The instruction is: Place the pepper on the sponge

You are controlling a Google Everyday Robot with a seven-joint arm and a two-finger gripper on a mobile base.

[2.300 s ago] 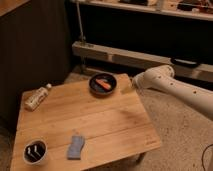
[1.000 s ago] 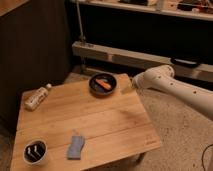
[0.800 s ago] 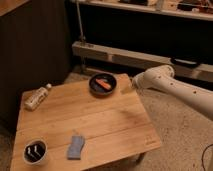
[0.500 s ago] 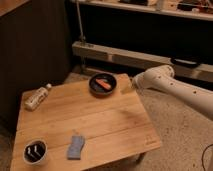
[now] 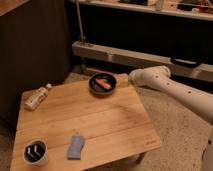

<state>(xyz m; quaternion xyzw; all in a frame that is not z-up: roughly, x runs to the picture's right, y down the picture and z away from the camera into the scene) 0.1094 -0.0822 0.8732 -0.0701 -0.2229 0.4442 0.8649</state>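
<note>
While the gripper [image 5: 131, 77] hangs at the far right edge of the wooden table [image 5: 107, 120], its fingers stand apart and hold nothing. The pepper [image 5: 104, 84] lies inside the dark bowl [image 5: 92, 87], just left of the gripper. The sponge [image 5: 75, 148] lies flat well apart from it, near-left. A white cup [image 5: 35, 161] sits left of the sponge. A bottle [image 5: 36, 97] lies far left, its label unreadable.

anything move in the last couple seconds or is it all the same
Only the gripper moved, a little sideways. The gripper hangs by the far right corner of the table, beside the bowl; the pepper lies in the bowl and the sponge sits near the front edge.
</note>
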